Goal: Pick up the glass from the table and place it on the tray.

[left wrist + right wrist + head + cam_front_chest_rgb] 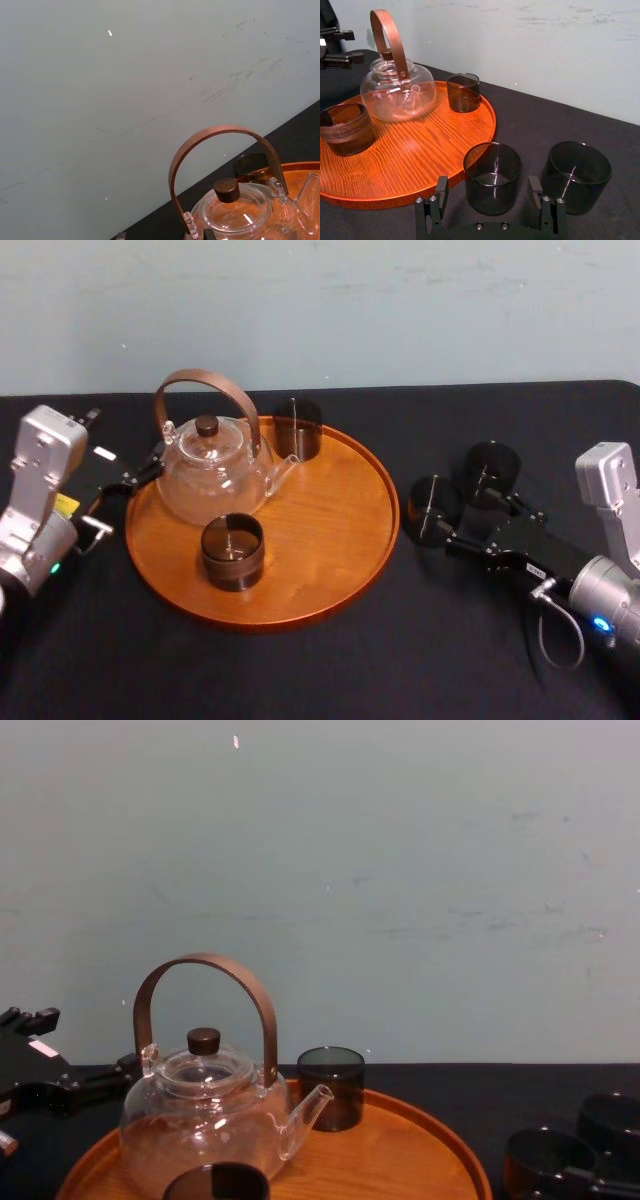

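As the right gripper [488, 184] straddles the glass [492, 167] beside the tray [420, 145], I note jaws open. Left gripper [148, 468] idle at tray's left, also open.

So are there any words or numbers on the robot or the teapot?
Nothing can be read.
White label on the left gripper: too small to read.
Yellow sticker on the left arm: too small.
White tag on the right gripper: too small.
Teapot, tray: no writing.

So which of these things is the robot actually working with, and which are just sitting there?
In the job: right gripper, open around a dark glass; tray; table.
Just lying about: teapot, front glass and back glass on the tray; spare glass on the table; left gripper beside the tray.
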